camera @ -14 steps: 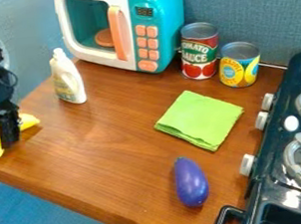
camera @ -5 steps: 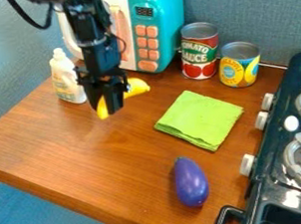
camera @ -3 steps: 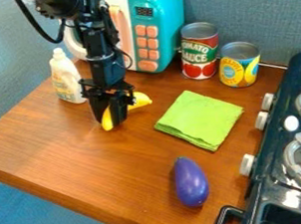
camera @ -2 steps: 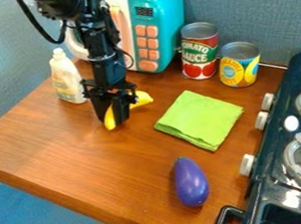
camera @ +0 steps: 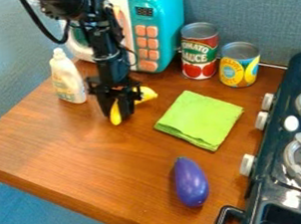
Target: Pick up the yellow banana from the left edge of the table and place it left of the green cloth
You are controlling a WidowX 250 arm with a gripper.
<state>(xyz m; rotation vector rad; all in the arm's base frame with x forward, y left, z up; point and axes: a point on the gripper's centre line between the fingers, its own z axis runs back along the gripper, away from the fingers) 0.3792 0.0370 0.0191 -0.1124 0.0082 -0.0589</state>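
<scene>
Left of the middle of the camera view, the black gripper hangs down with its fingers shut on a yellow banana. One end of the banana sticks out to the right of the fingers, and its other end points down between them; its middle is hidden. A white bottle with a yellowish label stands to the left of the gripper. To the right lies a folded green cloth, apart from the banana. A purple eggplant rests nearer the front of the wooden table.
Behind the arm stands a teal and white toy microwave. A tomato sauce can and a shorter yellow-labelled can stand near the back wall. A dark toy stove with white knobs borders the right side.
The gripper has carried the banana from the table's left edge rightward to beside the cloth. Most recently both have shifted slightly right and up in the view. Cloth, eggplant, bottle and cans have stayed put.
</scene>
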